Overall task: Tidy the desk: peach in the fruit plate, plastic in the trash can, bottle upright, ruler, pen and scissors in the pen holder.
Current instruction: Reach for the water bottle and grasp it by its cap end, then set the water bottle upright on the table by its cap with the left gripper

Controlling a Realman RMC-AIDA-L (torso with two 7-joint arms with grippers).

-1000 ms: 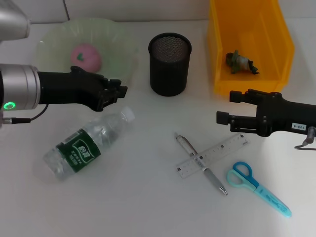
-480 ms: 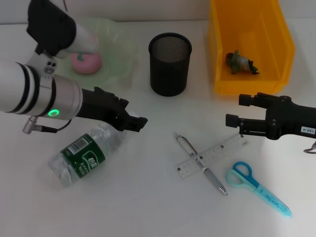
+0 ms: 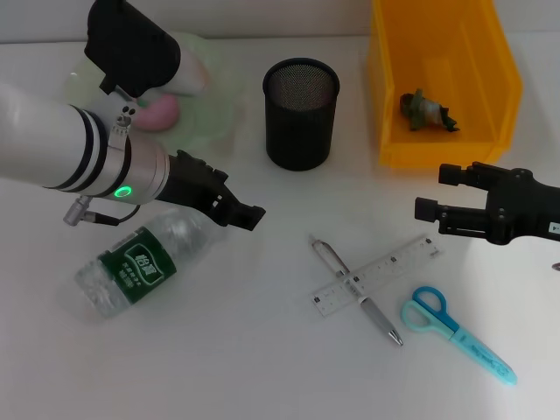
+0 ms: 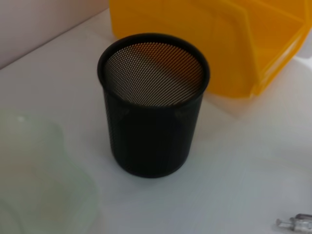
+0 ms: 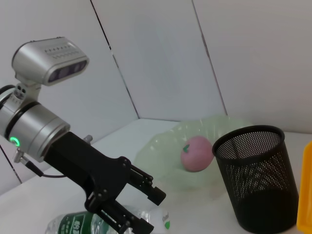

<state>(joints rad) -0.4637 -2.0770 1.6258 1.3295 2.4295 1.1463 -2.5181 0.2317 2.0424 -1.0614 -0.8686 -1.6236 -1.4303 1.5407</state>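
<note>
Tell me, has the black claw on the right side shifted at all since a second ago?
Yes. The right gripper has drawn back rightward, off the clear plastic ruler's end and away from the black mesh pen holder.

Left gripper (image 3: 236,210) angles low with jaws parted; right gripper (image 3: 437,199) hovers level, jaws spread.

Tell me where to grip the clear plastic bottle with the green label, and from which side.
Grip the clear plastic bottle across its round body near the neck, coming from above. It lies on its side, cap end under the left gripper, whose jaws are open there already.
</note>
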